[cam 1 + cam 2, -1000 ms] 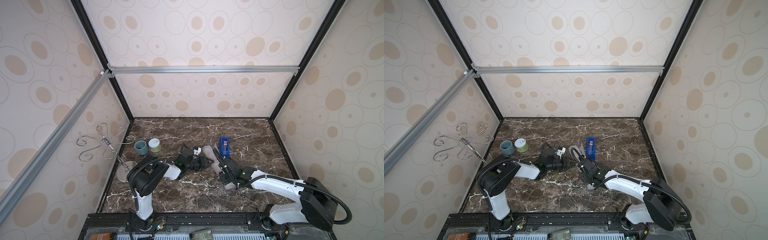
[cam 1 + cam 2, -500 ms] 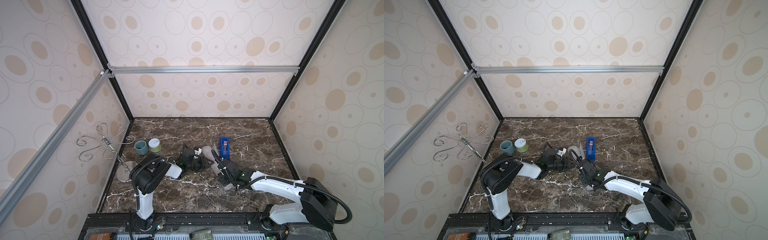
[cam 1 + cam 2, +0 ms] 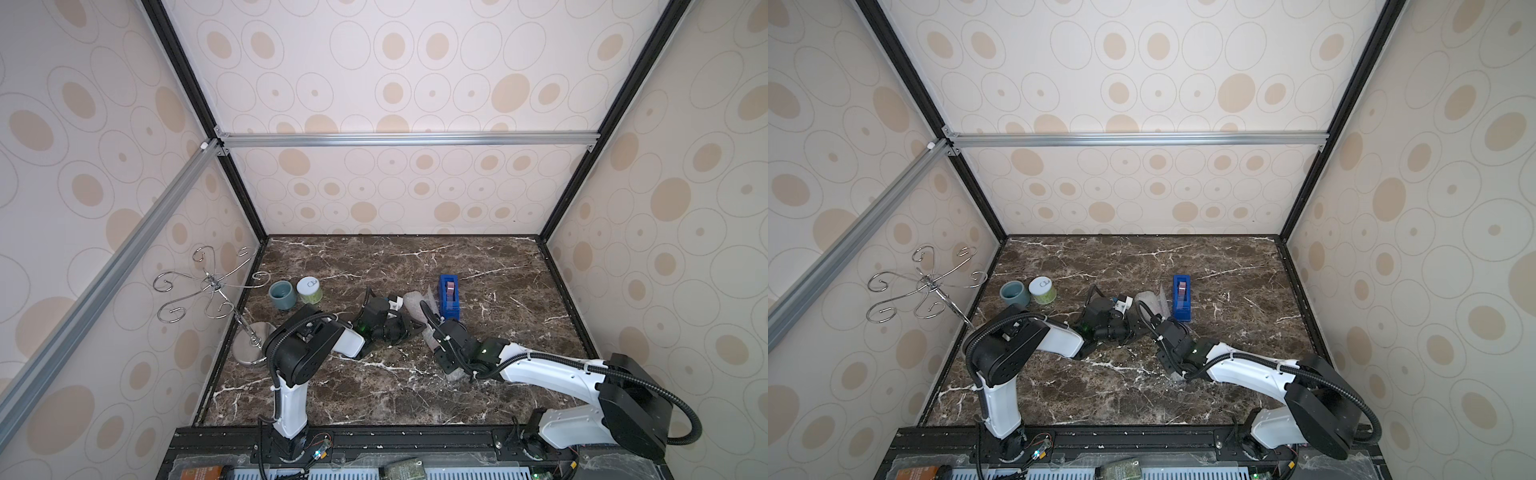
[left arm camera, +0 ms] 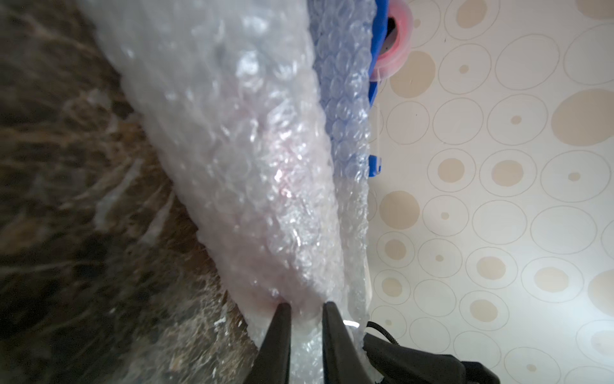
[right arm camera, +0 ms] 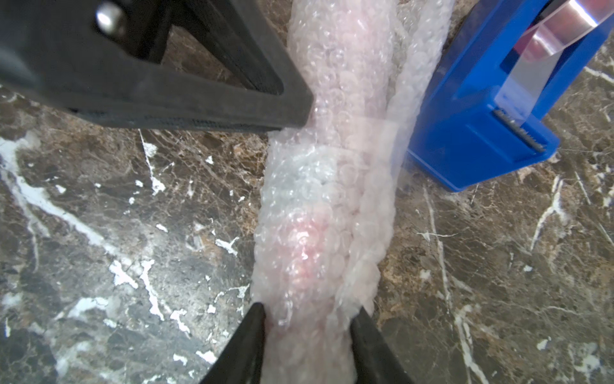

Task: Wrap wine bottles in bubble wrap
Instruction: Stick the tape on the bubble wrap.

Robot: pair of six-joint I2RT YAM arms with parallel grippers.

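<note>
The wine bottle point(image 5: 305, 246) lies on the marble table, rolled inside the bubble wrap point(image 5: 332, 186); only its pink-red shows through the film point(image 4: 282, 186). In both top views the roll point(image 3: 415, 301) point(image 3: 1148, 301) runs diagonally beside the tape dispenser. My right gripper point(image 5: 309, 314) point(image 3: 438, 347) is part open across the wrapped bottle, one finger on each side. From the left, my left gripper point(image 4: 305, 306) point(image 3: 417, 328) has its jaws nearly together, pinching bubble wrap on the roll's side. The bottle's cap and neck are hidden.
A blue tape dispenser point(image 3: 449, 297) point(image 5: 481, 116) stands close against the roll's far side. A teal cup point(image 3: 282, 295) and a green-and-white jar point(image 3: 309, 289) sit at the back left. A metal hook stand point(image 3: 212, 286) rises by the left wall.
The left gripper's jaws have closed onto the bubble wrap after shifting slightly toward the roll. The right gripper has kept its opening and place.
</note>
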